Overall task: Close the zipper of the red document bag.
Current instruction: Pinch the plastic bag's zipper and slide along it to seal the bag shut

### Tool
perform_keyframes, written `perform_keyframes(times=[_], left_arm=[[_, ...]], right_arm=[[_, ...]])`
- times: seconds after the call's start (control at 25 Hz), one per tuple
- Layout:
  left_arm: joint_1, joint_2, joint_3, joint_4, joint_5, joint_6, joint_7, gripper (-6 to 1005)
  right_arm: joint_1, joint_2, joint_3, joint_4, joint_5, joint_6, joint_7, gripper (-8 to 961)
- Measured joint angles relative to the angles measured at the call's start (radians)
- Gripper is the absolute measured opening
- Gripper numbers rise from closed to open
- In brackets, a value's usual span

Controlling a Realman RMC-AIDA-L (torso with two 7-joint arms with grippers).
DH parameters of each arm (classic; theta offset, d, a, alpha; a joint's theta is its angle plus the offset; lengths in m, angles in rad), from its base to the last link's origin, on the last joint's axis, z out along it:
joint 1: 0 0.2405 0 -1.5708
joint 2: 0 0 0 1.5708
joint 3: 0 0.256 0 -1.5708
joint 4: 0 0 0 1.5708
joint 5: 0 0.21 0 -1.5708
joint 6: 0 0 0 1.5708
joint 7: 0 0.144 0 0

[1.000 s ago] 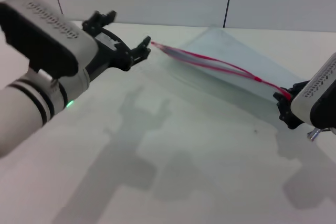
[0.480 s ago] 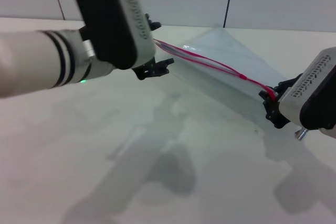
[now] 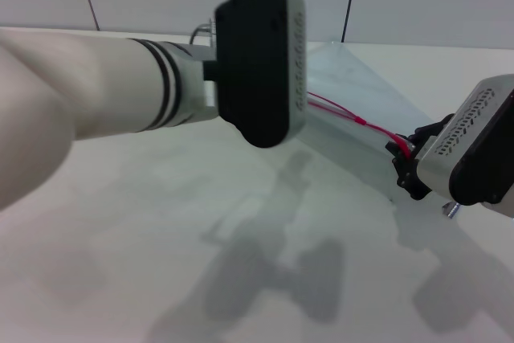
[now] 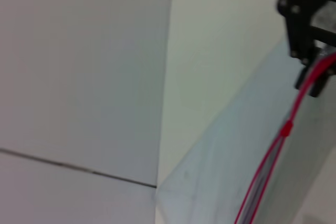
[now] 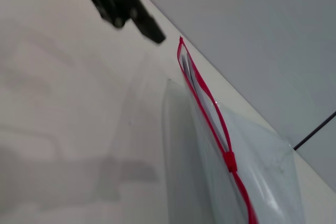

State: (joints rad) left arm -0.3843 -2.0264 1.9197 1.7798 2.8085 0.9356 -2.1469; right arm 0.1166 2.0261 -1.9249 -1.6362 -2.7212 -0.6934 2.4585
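Closed jaws are seen on the right gripper point(image 3: 401, 168), which is clamped on the near end of the zipper point(image 3: 353, 118) at the right side of the table point(image 3: 161, 263) in the head view. From the left wrist view the same gripper point(image 4: 310, 72) appears farther off, with the red strip point(image 4: 273, 150) running out from between its black fingers. The red document bag point(image 3: 361, 86) lies on the table toward the far wall, its pale translucent body spread flat and its red-edged side lifted off the surface where it is held. The two red tracks are seen apart over most of their length, and in the right wrist view they gape open toward the far tip of the zipper point(image 5: 207, 98), above the translucent bag point(image 5: 262, 171). A small red slider point(image 5: 229, 161) sits on the strip, and the tracks appear joined between it and the clamped end, though that stretch is poorly seen. The left gripper point(image 5: 126, 9) hangs above the table just beside the far tip of the strip, apart from it; its jaws are wide open. In the head view the left arm point(image 3: 120, 110) crosses the frame and hides that end of the bag
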Motion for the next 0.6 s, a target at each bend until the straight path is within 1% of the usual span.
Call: perform_keyframes(times=[0.16,0.36,0.6], left_arm=[[-0.026,0.002,0.044,-0.021,0.014,-0.011,0.016,753],[-0.036,0.004,0.101,-0.023,0.013,-0.053,0.049,753],[-0.036,0.005,0.129,-0.012,-0.007,-0.11,0.054,753]], right_arm=[[0.0,-0.001,-0.004,-0.002,0.0,0.0,-0.002,52],[0.006,0.0,-0.003,0.004,0.0,0.0,-0.002,52],[0.009,0.0,0.004,0.007,0.002,0.004,-0.002,52]])
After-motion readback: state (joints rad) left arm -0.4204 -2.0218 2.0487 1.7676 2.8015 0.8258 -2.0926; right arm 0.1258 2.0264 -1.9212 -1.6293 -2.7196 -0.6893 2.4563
